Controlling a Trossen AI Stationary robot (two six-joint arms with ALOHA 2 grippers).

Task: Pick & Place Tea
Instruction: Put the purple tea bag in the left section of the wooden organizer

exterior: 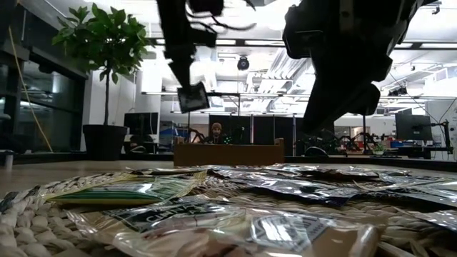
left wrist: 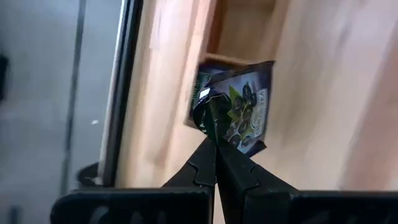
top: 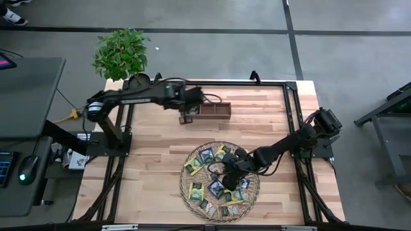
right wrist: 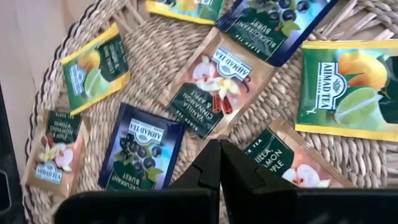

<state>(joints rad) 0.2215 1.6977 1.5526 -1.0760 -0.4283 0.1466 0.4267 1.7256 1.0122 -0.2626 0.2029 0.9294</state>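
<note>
Transfer of one sachet is the step in hand, judged from the layout. Left hand point(top: 187, 117) is closed on a dark blue sachet point(left wrist: 239, 106), pinched at one corner and hanging free just beside the near-left end of the wooden box point(top: 212, 111) at the far side of the tabletop point(top: 154, 160). Next move, as I judge it, calls for carrying the sachet a little farther over the box's open top and releasing it without catching its loose lower edge on the rim.

Right hand point(top: 226, 176) is fully closed with nothing between its fingers, hanging low over the woven tray point(top: 191, 192), where the rest of the tea point(right wrist: 217, 84) lies scattered flat. It will need to open before it can take a sachet.

Differences between views:
- Left wrist view alone shows the grip point and the berry print on the held sachet; the overhead view gives only a dark speck there.
- Overhead view shows the box and tray well apart, and the potted plant point(top: 122, 54) beyond the tabletop's far-left corner.
- Right wrist view alone makes the labels legible: blackcurrant, vanilla-cinnamon-apple, citrus.
- Low view confirms the held sachet is clear of the tabletop.
</note>
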